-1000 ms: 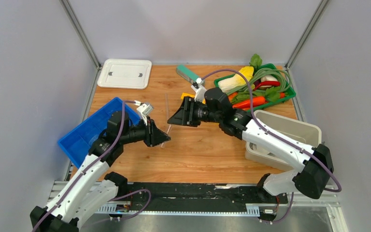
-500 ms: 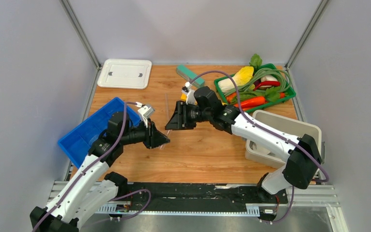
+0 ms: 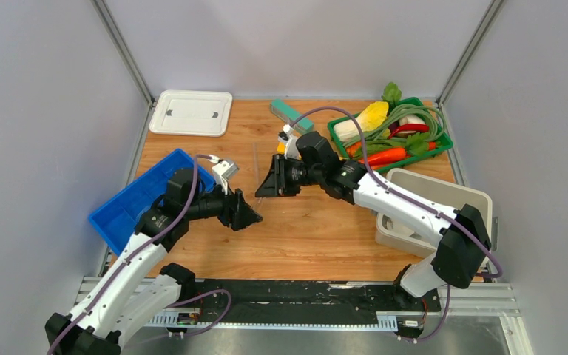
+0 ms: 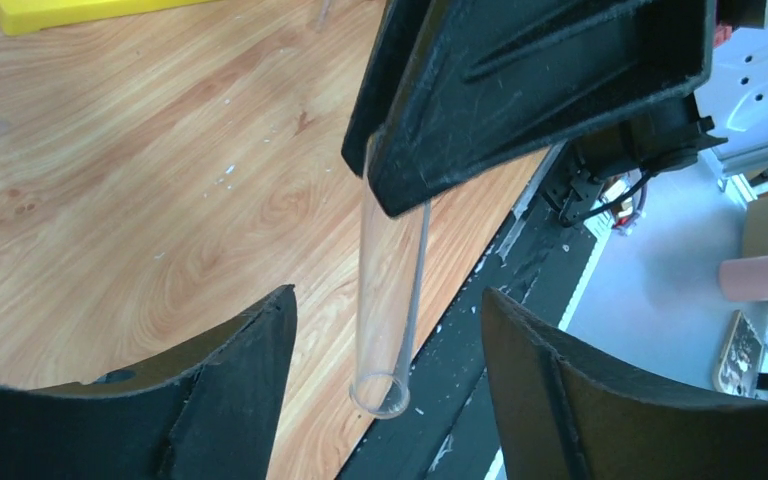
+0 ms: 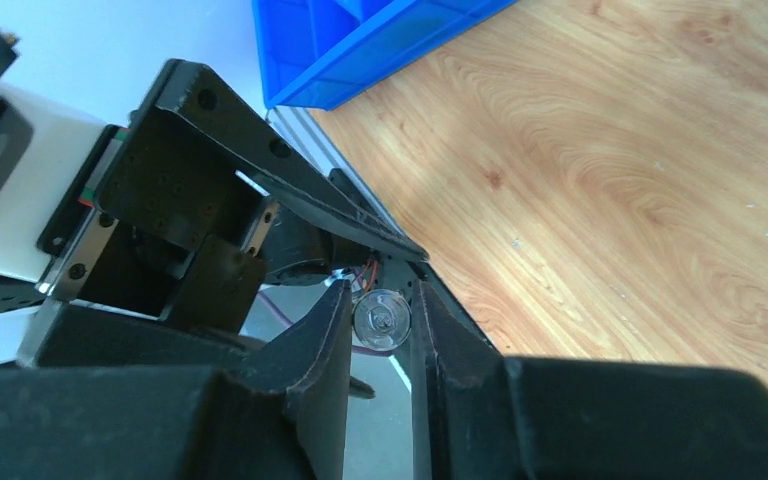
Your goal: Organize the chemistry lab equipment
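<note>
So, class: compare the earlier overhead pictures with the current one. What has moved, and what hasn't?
The right arm dipped slightly, keeping its jaws, shut on the clear glass tube, close to the left arm, whose open jaws shifted slightly toward the near edge. The right jaws have closed on the tube and the left have opened to release it. Blue bin, white lid and green basket stayed put.

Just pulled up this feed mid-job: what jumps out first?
The two arms meet nose to nose at the table's middle. The right gripper pinches a clear glass tube, whose open end reaches between the spread fingers of the left gripper. The bright green basket of toy vegetables sits at the back right.
</note>
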Robot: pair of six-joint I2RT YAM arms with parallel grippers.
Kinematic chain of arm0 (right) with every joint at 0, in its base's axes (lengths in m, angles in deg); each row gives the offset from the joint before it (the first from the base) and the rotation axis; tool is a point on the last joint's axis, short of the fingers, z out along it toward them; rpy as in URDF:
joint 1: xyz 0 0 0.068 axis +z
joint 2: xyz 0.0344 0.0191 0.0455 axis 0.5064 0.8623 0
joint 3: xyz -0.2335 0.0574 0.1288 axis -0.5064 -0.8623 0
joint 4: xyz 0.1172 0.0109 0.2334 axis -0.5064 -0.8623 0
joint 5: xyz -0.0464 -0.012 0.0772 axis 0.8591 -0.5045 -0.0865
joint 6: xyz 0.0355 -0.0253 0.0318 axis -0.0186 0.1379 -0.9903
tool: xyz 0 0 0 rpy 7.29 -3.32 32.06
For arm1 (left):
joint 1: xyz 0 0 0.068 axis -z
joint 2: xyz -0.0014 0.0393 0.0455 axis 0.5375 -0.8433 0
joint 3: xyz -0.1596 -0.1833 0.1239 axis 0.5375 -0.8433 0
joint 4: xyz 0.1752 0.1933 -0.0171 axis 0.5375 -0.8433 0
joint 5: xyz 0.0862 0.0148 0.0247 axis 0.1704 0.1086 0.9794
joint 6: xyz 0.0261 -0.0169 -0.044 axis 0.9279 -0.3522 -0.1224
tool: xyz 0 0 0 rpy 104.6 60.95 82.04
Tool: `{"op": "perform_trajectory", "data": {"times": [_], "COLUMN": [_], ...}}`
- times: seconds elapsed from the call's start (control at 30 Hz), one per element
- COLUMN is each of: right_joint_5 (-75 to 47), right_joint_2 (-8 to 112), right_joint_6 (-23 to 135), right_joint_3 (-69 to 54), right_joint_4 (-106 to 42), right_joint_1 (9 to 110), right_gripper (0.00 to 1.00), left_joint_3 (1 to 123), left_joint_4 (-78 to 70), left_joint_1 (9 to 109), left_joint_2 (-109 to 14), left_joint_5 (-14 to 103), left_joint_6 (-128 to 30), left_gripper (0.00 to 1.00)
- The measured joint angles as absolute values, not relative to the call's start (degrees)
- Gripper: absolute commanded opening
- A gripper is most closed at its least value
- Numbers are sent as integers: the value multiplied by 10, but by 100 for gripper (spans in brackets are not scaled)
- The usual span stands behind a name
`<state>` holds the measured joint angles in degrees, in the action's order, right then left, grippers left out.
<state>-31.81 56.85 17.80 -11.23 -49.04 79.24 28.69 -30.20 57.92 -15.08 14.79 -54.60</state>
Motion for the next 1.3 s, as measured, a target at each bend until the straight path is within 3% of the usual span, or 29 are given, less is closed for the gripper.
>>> {"op": "perform_trajectory", "data": {"times": [0.17,0.37,0.67,0.9,1.3], "right_joint_5": [-264,-105,109,151,166], "right_joint_2": [570,585,672,765,805], "right_joint_6": [214,300,423,474,489], "right_joint_3": [-85,7,79,117,129], "right_joint_4": [-535,-594,-594,-576,-543], "right_joint_1": [773,748,746,745,745], "right_gripper": [18,17,18,17,18], "left_joint_3": [302,304,325,318,316], "left_joint_4": [-330,-365,-433,-440,-453], "left_joint_1": [579,579,579,579,579], "left_joint_2": [-160,-135,-45,35,-2], "left_joint_5": [168,210,373,467,488], "left_joint_6": [-536,-521,-474,-472,-470], "left_gripper": [77,79,80,80,79]}}
